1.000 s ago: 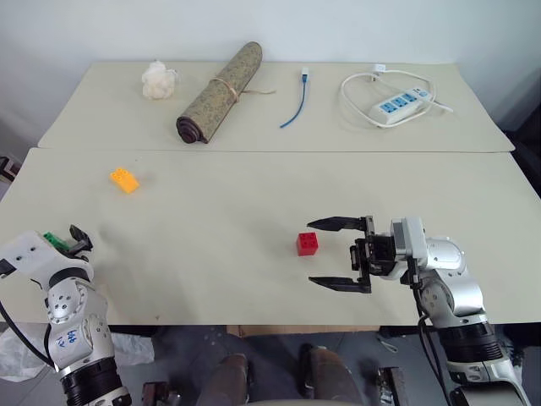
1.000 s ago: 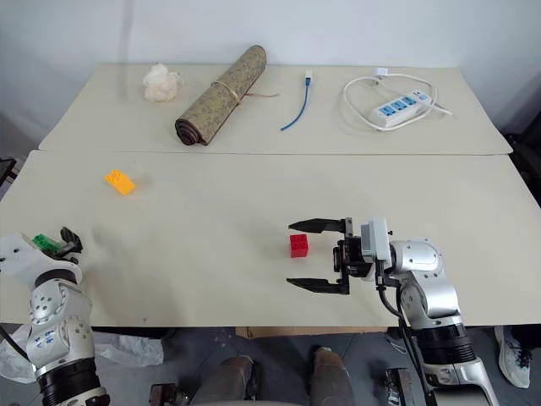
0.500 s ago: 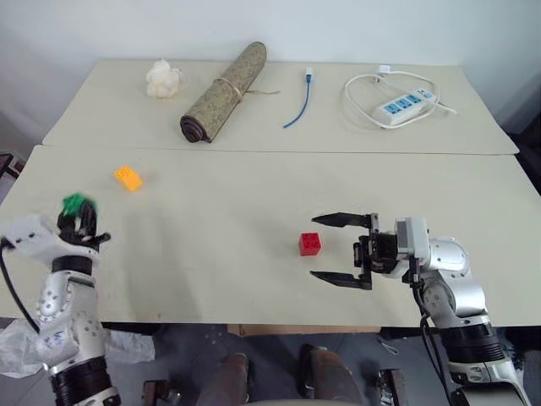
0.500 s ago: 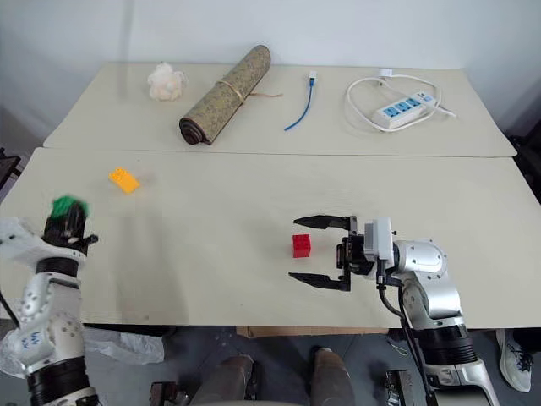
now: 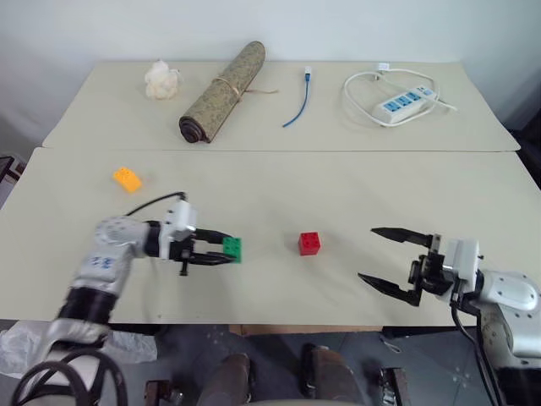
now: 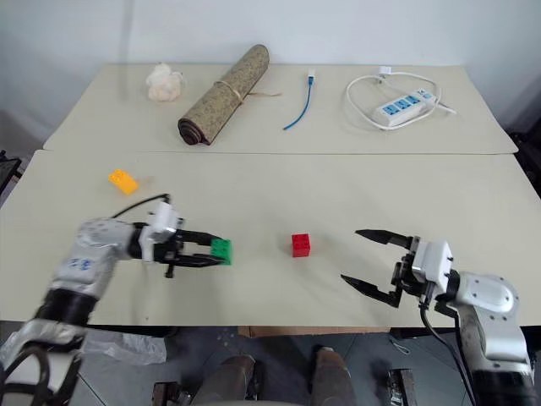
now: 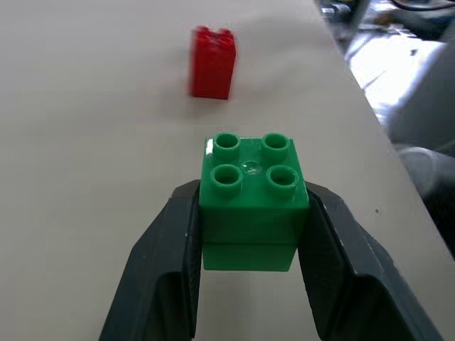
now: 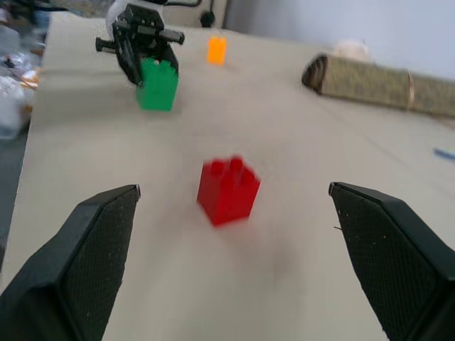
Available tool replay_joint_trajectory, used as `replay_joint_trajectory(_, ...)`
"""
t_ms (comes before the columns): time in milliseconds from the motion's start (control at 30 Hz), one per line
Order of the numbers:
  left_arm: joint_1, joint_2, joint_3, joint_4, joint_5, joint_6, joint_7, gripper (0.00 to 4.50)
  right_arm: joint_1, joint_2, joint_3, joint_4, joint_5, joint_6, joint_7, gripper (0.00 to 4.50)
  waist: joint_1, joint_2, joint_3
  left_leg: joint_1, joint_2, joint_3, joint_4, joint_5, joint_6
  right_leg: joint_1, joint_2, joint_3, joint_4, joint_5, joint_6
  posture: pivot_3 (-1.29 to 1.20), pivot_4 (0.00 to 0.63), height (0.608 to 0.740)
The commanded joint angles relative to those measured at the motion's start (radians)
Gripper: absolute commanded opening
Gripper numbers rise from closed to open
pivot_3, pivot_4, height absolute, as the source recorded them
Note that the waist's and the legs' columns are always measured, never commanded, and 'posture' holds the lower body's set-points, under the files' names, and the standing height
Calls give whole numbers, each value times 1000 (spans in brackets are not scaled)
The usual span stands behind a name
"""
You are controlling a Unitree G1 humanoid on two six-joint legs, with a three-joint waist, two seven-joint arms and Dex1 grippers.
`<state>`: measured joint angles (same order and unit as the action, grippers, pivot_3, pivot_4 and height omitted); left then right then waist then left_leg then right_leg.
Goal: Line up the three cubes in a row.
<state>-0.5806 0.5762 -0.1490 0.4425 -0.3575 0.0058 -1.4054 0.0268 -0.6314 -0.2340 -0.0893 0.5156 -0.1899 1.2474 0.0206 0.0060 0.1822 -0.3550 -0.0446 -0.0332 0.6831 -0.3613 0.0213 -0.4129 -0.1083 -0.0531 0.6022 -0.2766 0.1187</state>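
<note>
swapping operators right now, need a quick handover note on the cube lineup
Left gripper: shut on the green cube, held near the table, left of the red cube.
Right gripper: open, holds nothing, right of the red cube.
Orange-yellow cube: far left, apart from the others.
Done: green cube picked up.
Left: set green by red, then bring the orange-yellow cube into the row.

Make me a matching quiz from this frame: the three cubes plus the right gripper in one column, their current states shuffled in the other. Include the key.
Things:
1. green cube
2. red cube
3. orange-yellow cube
4. right gripper

States:
A. open, holding nothing
B. alone on the near table, off to the robot's left
C. clamped in the shut left gripper
D. free on the table between the two grippers

Pairs: 1-C, 2-D, 3-B, 4-A
</note>
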Motion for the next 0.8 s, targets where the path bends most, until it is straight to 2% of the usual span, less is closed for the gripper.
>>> replay_joint_trajectory(33,-97,-39,-7,142,49,-112,-56,1487,27,4,-23,-96,15,-3,-50,4500,-7,-2,1,0,0,1,0,0,0,-1,0,1,0,0,0,0,150,740)
replay_joint_trajectory(233,-166,-88,-4,295,92,-193,-91,1487,79,13,-11,-149,12,4,-88,4500,-6,-2,1,1,2,3,1,0,0,-1,2,2,0,0,1,0,150,740)
replay_joint_trajectory(467,-168,-116,25,324,93,-196,-67,1487,65,17,4,-139,8,-1,-98,4500,4,-2,1,1,1,3,2,0,1,0,1,3,0,1,2,0,150,740)
replay_joint_trajectory(500,-168,-120,29,322,94,-205,-60,2229,61,15,6,-135,9,-1,-94,4500,5,-2,1,1,1,3,2,0,1,0,1,3,0,1,2,0,150,740)
replay_joint_trajectory(633,-152,-124,60,266,74,-198,-40,3391,28,4,18,-110,16,5,-75,4500,4,-2,1,1,1,3,2,0,1,0,1,3,0,1,2,0,150,740)
replay_joint_trajectory(700,-94,-78,109,151,32,-175,-32,3959,-24,7,43,-99,24,20,-63,4500,2,-2,1,1,1,3,2,0,1,-1,1,3,1,1,2,0,150,740)
replay_joint_trajectory(800,54,12,211,-66,-34,-95,20,3959,-99,16,82,-75,35,39,-35,4500,-25,-3,2,1,4,3,1,-1,0,-1,-2,5,0,1,1,0,150,740)
